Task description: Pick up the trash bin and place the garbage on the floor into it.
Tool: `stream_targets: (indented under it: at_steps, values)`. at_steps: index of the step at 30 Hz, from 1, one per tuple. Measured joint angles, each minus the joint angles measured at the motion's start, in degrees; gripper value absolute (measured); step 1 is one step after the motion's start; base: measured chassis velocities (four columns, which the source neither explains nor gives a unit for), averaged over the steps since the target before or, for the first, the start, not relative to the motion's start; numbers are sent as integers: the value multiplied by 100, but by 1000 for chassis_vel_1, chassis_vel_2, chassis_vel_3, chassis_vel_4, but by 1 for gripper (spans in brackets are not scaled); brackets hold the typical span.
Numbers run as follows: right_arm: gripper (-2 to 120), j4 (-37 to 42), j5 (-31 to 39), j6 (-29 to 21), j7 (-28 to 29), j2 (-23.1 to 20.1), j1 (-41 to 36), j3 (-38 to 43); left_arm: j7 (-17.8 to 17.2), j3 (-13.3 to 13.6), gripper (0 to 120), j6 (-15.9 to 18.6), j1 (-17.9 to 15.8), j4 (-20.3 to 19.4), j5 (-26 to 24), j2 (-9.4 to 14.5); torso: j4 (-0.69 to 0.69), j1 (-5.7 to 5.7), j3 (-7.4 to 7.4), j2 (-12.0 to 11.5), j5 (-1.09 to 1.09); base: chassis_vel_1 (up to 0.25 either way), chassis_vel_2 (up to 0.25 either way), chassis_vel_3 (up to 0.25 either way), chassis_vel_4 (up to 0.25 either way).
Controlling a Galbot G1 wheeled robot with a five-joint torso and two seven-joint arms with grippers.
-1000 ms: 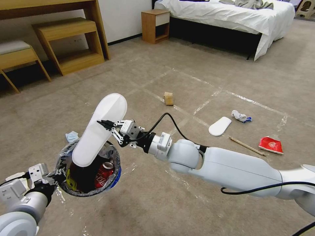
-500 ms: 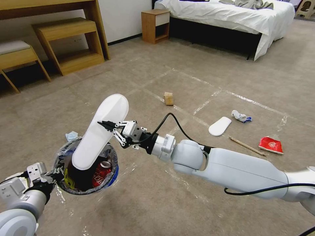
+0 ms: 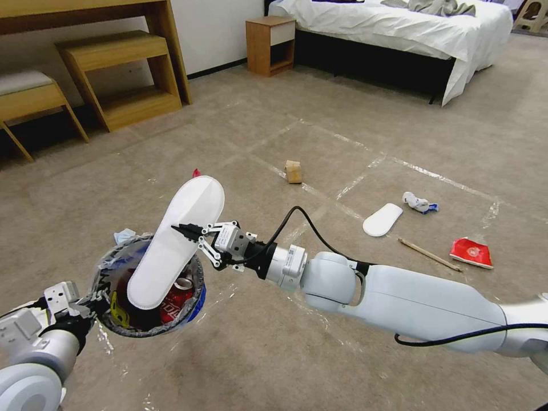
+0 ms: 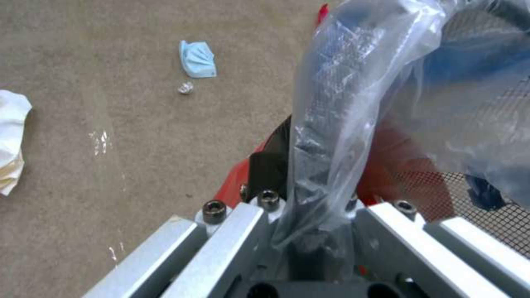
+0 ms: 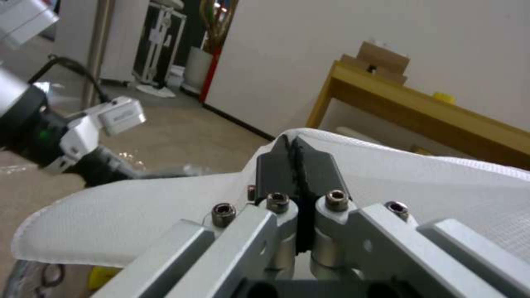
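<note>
Slipper (image 3: 174,242) has dropped lower, heel end now inside trash bin (image 3: 197,299); right gripper (image 3: 178,229) clamped on its edge, left gripper (image 3: 91,301) pinching the bin rim and liner, bin held above the floor (image 3: 274,365). Soda can (image 3: 174,299) already in. Left out: second slipper (image 3: 382,219), blue mask (image 4: 197,58), stick (image 3: 429,254), red wrapper (image 3: 471,252), paper bag (image 3: 293,170), tissue (image 3: 415,201)

Right arm (image 3: 422,299): glossy white shell w/ rounded joints, black cable (image 3: 297,220) looping over the wrist, another trailing near the elbow. Right hand (image 3: 182,230): silver linkage bars, black toothed pads (image 5: 295,165), dark hex screws (image 5: 278,200). Left arm (image 3: 34,365): white round joint, grey forearm, black collar. Left hand (image 3: 97,298): same silver bars w/ hex screws (image 4: 214,206), showing black base.
</note>
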Motion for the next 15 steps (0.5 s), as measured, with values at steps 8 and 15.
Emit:
stream_targets:
  at_steps: [8,15]
  values:
    - [0,-175,-125,-19,9,65,-74,-138,-6,6,1,-1,-4,-39,-18,-11,0,0,0,0,0,0,0,0,0]
    - [0,-389,-252,-34,30,237,-82,-280,-6,12,1,-1,17,-107,-18,-61,0,0,0,0,0,0,0,0,0]
